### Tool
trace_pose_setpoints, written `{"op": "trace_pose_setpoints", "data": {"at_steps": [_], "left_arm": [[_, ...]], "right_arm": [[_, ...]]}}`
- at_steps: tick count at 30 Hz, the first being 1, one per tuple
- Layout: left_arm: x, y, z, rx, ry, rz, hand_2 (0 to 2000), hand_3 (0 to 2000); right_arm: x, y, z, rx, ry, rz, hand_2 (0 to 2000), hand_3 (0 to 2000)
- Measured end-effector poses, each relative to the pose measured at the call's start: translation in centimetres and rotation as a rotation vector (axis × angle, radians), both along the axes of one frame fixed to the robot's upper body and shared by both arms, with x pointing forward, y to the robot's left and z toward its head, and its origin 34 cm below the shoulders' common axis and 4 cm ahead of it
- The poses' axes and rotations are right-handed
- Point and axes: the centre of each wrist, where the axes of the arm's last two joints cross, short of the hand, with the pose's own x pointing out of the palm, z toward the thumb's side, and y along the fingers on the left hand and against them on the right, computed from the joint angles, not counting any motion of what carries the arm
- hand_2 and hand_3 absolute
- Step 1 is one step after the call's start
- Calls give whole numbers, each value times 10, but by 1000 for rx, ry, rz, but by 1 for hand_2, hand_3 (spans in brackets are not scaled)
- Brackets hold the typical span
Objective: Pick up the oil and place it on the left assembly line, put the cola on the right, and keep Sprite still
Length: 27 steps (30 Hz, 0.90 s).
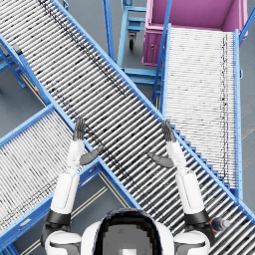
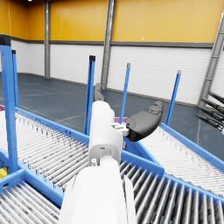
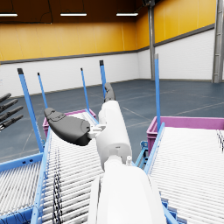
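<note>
Both arms are just hanging out over the middle roller conveyor [image 1: 124,114], the long one that runs diagonally in the head view. The left robot hand [image 1: 82,145] is above that conveyor's left edge, spread wide with the fingers [image 1: 78,129] straight and the thumb sticking out sideways, nothing in it. The right robot hand [image 1: 167,147] is over the same conveyor closer to its right rail, same deal: wide, flat, thumb out, holding nothing. The two are well apart with bare rollers between them. The left wrist view backs that up: the left hand's thumb [image 2: 144,121] pokes out past the white forearm with nothing against it. It looks the same in the right wrist view [image 3: 68,127]. The left conveyor [image 1: 30,159] butts up against the middle conveyor's left rail, and the right conveyor [image 1: 199,89] branches off its right rail, with a pink bin [image 1: 196,12] at that branch's far end. As for the bottles, all I can make out is a small dark thing with an orange end [image 1: 220,224] lying on the middle conveyor at its near end, just beside the right shoulder. It's too tiny to say which drink it is.
</note>
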Motion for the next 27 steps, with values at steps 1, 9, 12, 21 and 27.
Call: {"op": "trace_pose_setpoints", "data": {"at_steps": [1,9,12,21,27], "left_arm": [[0,0,0,0,0,0,0,0],[0,0,0,0,0,0,0,0],[0,0,0,0,0,0,0,0],[0,0,0,0,0,0,0,0],[0,0,0,0,0,0,0,0]], "right_arm": [[0,0,0,0,0,0,0,0],[0,0,0,0,0,0,0,0],[0,0,0,0,0,0,0,0],[0,0,0,0,0,0,0,0],[0,0,0,0,0,0,0,0]]}}
